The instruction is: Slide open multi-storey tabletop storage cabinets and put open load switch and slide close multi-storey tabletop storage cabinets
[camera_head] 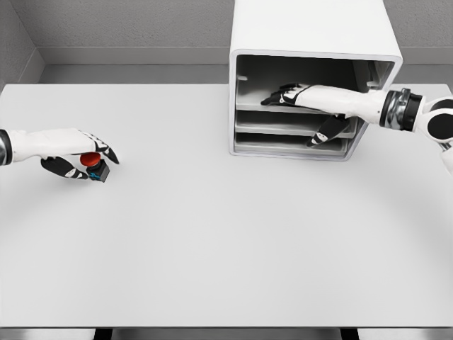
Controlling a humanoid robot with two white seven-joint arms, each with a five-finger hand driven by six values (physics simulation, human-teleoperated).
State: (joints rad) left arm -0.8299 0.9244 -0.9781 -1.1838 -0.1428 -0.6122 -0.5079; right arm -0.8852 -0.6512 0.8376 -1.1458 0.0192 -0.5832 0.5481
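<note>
Left hand (pixel 78 157) grips switch (pixel 94 165) | cabinet (pixel 311 78) lies far right, beyond | right hand (pixel 297 95) open-fingered, reaching inside upper shelf, nearer cabinet

One head view looks steeply down on the white table (pixel 212 248), cabinet (pixel 311 42) at its far edge

left hand (pixel 74 152) gripping the red-topped switch (pixel 94 165) over the table (pixel 226 248) at far left, right hand (pixel 301 99) reaching inside the white cabinet (pixel 311 42), fingers stretched over the top shelf (pixel 297 110)
</note>
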